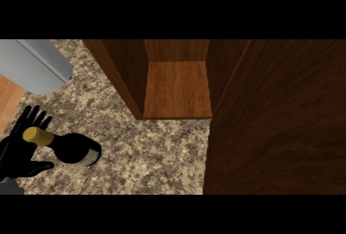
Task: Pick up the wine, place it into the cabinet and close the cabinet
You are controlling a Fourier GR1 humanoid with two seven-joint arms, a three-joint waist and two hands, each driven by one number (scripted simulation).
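The wine bottle (73,147) stands at the lower left of the speckled stone bench (155,155), dark glass with a gold-capped top (37,135) leaning toward the view's left edge. The left hand (19,153) is open just left of it: straight fingers rise behind the neck and the thumb reaches below the bottle's body, but it does not grip the bottle yet. Well apart, up and to the right, the wooden cabinet (177,87) stands open, its shelf bare. Its dark door (277,123) swings out along the right side. A grey cylinder (37,64) sits at the upper left.
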